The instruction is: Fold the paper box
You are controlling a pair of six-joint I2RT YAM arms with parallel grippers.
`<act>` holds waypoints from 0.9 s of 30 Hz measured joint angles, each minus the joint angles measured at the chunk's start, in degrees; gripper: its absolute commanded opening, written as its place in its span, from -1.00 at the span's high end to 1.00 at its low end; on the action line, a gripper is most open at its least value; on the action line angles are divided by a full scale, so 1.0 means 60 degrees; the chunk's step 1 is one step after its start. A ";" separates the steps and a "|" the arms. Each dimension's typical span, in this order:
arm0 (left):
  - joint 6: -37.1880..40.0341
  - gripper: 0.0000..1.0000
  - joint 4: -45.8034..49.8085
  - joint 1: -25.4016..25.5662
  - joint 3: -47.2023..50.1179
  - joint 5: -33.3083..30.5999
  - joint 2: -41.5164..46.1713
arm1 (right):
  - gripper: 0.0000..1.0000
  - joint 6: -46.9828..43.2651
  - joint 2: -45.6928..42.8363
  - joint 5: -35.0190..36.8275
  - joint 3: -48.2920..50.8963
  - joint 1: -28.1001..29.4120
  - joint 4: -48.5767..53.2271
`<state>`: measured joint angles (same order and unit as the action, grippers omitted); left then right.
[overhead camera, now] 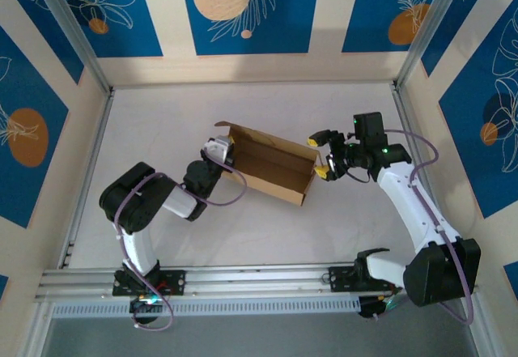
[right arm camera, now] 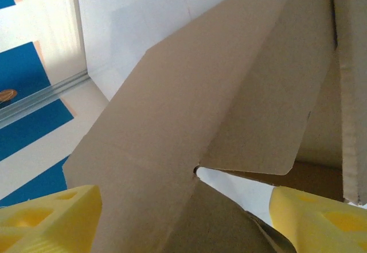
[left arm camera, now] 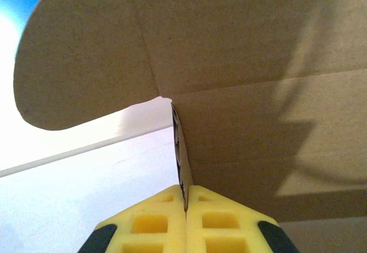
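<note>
Clamping a thin upright edge of the paper box (left arm camera: 258, 63) between its yellow pads, the left pincer (left arm camera: 186, 201) was closed tight on the cardboard. A rounded flap spread above it to the left and a creased panel to the right. From above, this pincer sat at the box's left end, by the corner of the raised far wall. The right pincer (overhead camera: 321, 155) stood wide at the opposite end, and its own camera showed a folded-in flap and a sloping wall between its two yellow fingers (right arm camera: 51, 215). Whether they touched the cardboard could not be told. The box lay as a shallow open tray, slanted across the middle of the white bench (overhead camera: 162, 114), between the two arms.
</note>
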<state>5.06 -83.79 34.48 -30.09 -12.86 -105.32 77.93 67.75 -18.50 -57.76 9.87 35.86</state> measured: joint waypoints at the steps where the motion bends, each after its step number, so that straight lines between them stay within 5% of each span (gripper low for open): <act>1: 0.0004 1.00 -0.0004 0.0007 -0.0015 0.0000 -0.0022 | -0.47 0.0051 0.0000 -0.0007 0.0091 0.0069 -0.0084; 5: 0.0007 1.00 0.0007 0.0036 -0.0062 0.0000 -0.0051 | -0.31 0.0280 0.0058 0.0047 0.0361 0.0393 -0.0302; 10: 0.0000 0.75 0.0124 0.0033 -0.0047 -0.0007 -0.0066 | -0.13 0.0346 0.0051 0.0288 0.0510 0.0488 -0.0568; 15: -0.0022 0.10 0.0554 0.0109 0.0193 0.0342 -0.0066 | 0.05 0.0280 0.0051 0.0656 0.0882 0.0605 -0.1013; 27: -0.0878 0.02 0.0816 0.0390 0.1923 0.0659 0.1942 | 0.07 -0.0237 0.0382 0.1235 0.1381 0.0280 -0.1625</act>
<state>-0.21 -78.89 36.82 -18.55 -8.91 -93.67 76.51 70.04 -11.09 -49.47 11.55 26.11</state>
